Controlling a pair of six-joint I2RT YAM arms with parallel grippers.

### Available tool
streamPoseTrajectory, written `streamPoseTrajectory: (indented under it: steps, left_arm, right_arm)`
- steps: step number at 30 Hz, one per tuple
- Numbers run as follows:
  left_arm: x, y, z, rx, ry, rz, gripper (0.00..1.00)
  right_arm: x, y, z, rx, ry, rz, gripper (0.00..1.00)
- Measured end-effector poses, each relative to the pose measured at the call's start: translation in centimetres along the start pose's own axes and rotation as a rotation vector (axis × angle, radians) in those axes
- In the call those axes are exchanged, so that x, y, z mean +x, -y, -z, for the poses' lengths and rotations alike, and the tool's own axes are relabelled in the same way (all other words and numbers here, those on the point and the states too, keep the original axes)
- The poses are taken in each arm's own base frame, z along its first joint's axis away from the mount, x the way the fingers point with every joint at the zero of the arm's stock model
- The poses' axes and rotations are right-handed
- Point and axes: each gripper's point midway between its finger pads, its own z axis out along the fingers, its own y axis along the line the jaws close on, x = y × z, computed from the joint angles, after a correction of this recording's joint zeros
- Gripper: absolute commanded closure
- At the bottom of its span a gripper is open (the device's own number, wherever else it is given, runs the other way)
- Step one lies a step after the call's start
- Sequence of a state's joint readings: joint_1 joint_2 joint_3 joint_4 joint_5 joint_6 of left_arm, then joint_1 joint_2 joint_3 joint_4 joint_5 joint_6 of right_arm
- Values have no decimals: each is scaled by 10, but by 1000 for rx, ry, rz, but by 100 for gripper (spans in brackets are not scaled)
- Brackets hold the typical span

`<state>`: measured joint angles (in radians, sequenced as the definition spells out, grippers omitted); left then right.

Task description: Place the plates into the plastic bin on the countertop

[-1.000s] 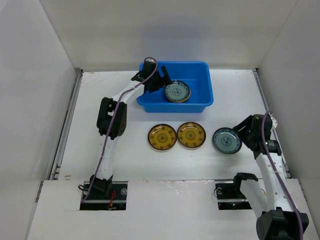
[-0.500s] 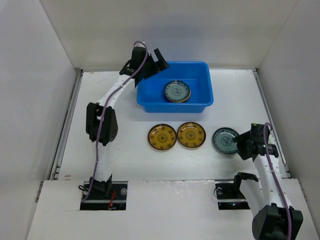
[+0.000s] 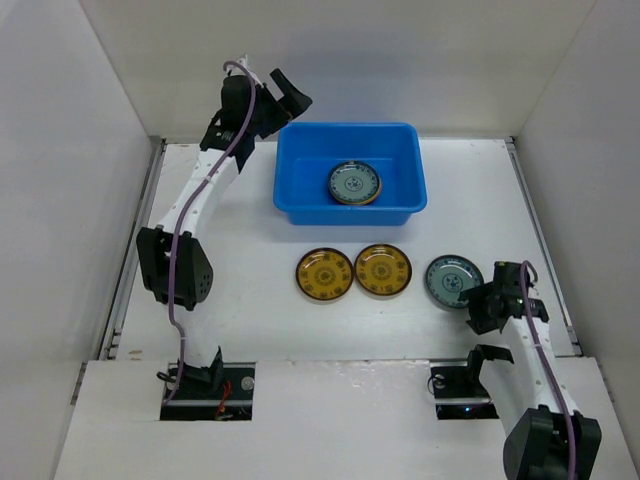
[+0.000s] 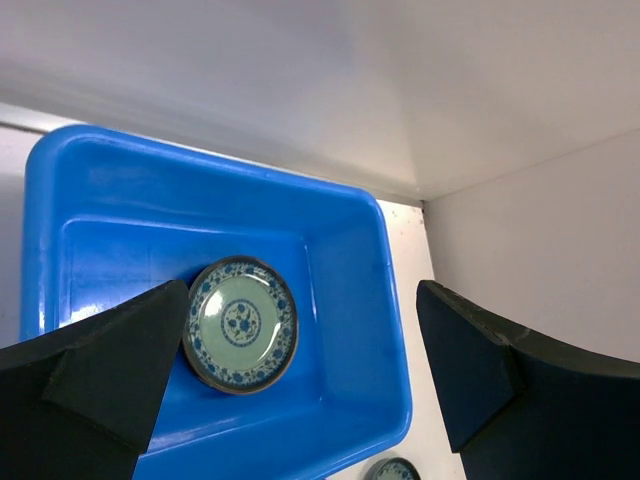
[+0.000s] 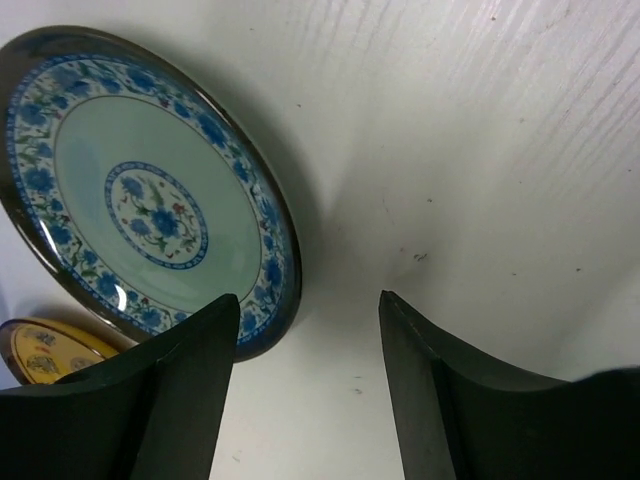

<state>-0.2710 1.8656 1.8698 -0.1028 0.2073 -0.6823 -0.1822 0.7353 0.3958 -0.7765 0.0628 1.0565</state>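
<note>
Overhead, left wrist: same plastic bin
</note>
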Motion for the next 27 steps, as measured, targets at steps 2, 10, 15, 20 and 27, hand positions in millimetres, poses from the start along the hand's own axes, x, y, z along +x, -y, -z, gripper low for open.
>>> streamPoseTrajectory:
  steps: [2,10,15,20,27]
  left_arm:
    - [8,-7,-2,-15,-17,8,0]
    - [25,-23,-2,-53,-57,23,0]
    - [22,-26,7,-60,-52,27,0]
    - [14,-30,19,-70,-35,32,0]
    - [6,-38,41,-87,-11,38,0]
  right_arm:
    - [3,1,-4,-2,-7,-12,41]
    - [5,-14,-12,-59,-28,-93,50]
    - [1,-24,-19,-79,-33,-124,72]
    - [-6,-36,-27,-107,-27,-160,99]
    - [-34,-52,-26,-171,26,-219,100]
